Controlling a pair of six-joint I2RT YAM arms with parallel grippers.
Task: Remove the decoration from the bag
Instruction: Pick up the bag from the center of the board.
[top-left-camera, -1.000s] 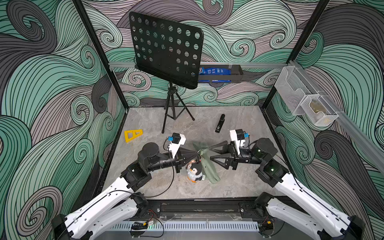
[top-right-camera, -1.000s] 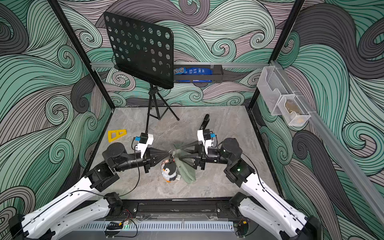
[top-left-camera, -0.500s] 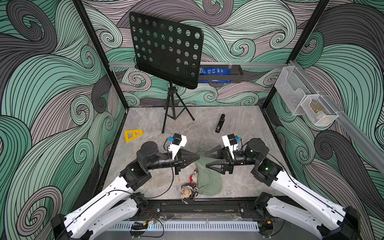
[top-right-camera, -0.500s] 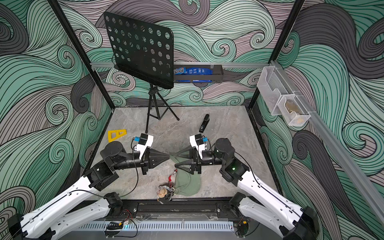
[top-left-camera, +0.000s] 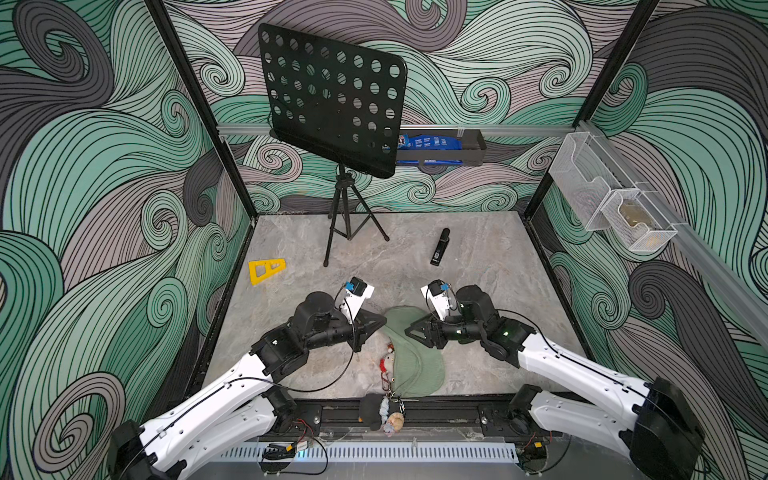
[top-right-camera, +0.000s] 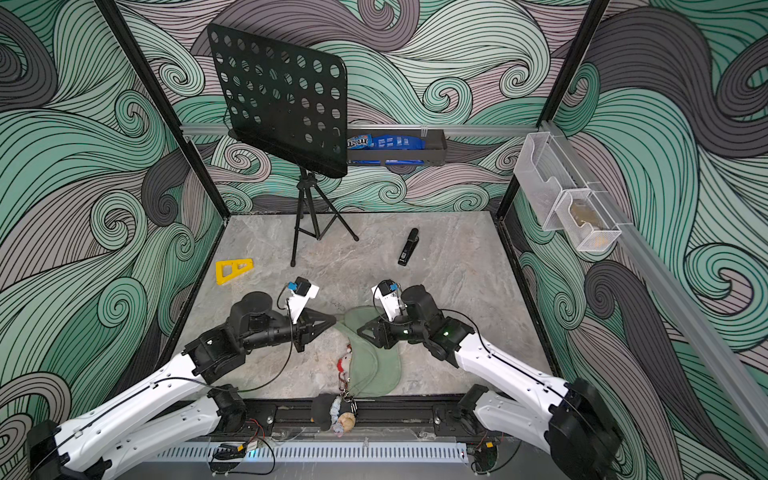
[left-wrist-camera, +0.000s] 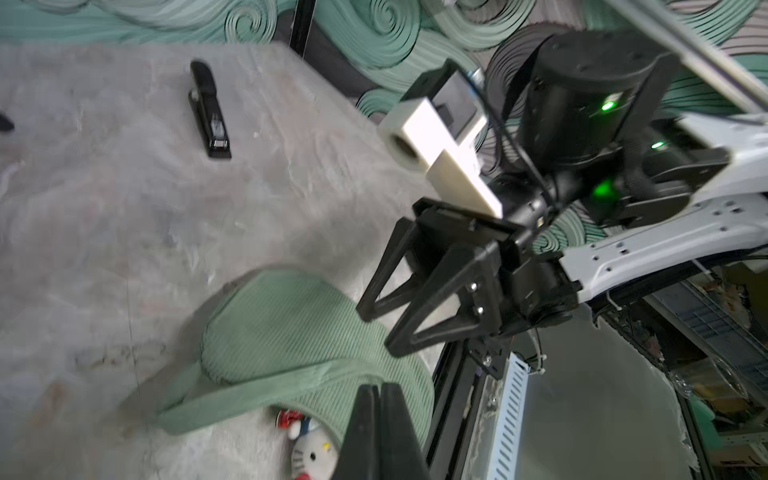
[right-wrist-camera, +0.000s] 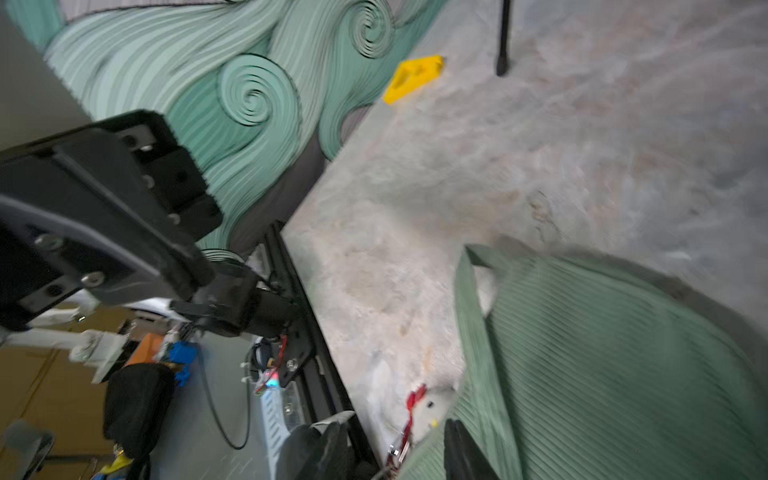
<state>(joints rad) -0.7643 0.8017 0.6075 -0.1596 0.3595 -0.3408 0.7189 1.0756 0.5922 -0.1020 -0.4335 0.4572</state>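
Both wrist views show the decoration (left-wrist-camera: 311, 455) as a cat.

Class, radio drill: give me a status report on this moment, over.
Left gripper jaws shut, empty; right gripper jaws open above the bag. Decoration looks attached, trailing over the table front edge. Nothing in the way.
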